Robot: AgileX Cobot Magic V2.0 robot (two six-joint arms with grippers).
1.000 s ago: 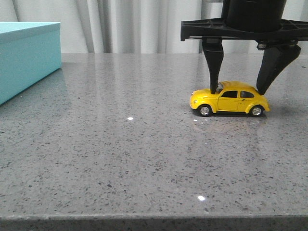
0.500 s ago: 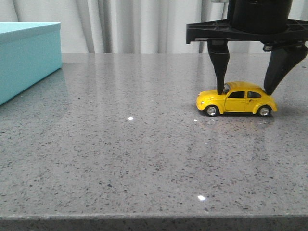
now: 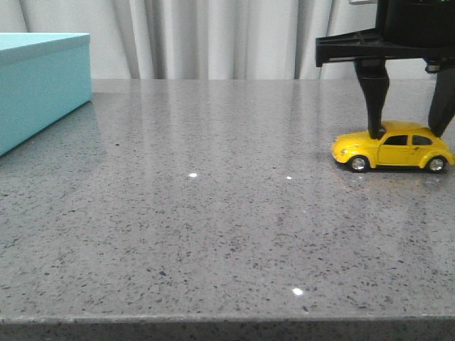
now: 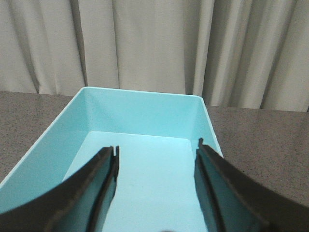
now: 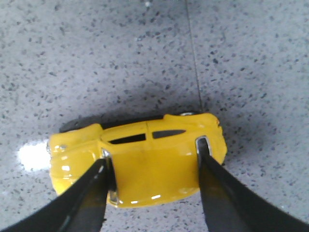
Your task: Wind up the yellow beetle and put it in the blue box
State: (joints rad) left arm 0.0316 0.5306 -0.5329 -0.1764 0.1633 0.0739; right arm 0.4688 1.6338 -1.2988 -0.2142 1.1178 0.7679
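The yellow beetle stands on its wheels on the grey table at the far right, nose to the left. My right gripper comes down from above and is shut on it, one finger at the windscreen and one at the rear window. In the right wrist view the fingers clamp the beetle across its roof, front and back. The blue box stands at the far left edge. My left gripper is open and empty, hovering over the lidless blue box, whose inside holds nothing.
The speckled grey table stretches between the box and the beetle. Its front edge runs along the bottom of the front view. Pale curtains hang behind the table's far edge.
My right gripper has moved steadily to the right with the beetle in it, the wheels rolling backwards along the table. The box has not moved.
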